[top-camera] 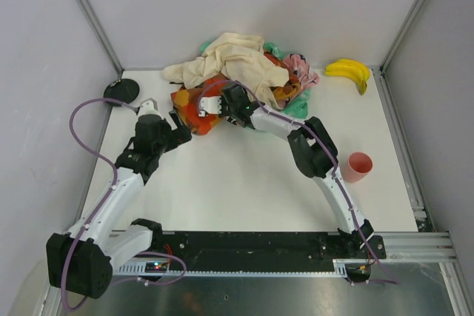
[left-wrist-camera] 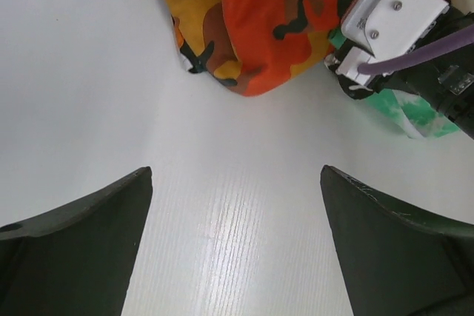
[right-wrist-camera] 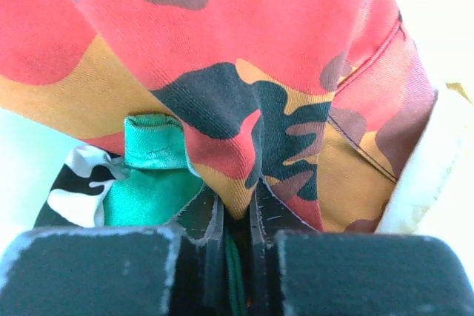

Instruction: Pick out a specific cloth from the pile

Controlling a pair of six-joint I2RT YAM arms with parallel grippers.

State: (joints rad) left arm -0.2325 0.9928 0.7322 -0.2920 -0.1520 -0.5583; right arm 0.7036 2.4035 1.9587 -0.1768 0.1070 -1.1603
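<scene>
The task is judged to be approx. at the grasp step, not further. The pile (top-camera: 244, 72) is seen at the far side of the table (top-camera: 244, 175), and the cloth (right-wrist-camera: 152, 175) is not yet taken out of it. Only a small solid turquoise fold is shown in the right wrist view, tucked under the orange camouflage cloth (right-wrist-camera: 244, 27) and just beside a black-and-white patterned piece (right-wrist-camera: 70, 183). In the top view the cloth cannot be told apart w/ certainty, as most of it is hidden by other fabrics.

The right gripper (right-wrist-camera: 237, 212) is pushed into the near edge of the pile. Its fingers are pressed almost together, and a thin green strip is seen in the narrow gap btw. them, so it is judged that an edge of the cloth is pinched. A fold of the camouflage cloth is touching the fingertips too, and it cannot be excluded that it is caught as well.

The left gripper (left-wrist-camera: 237, 175) is held low over the bare table, near the camouflage corner, w/ fingers spread wide and nothing btw. them.

What is left, as far as can be judged: the cloth must be pulled free from under the camouflage cloth w/o dragging the rest, and be laid apart from the pile.
</scene>
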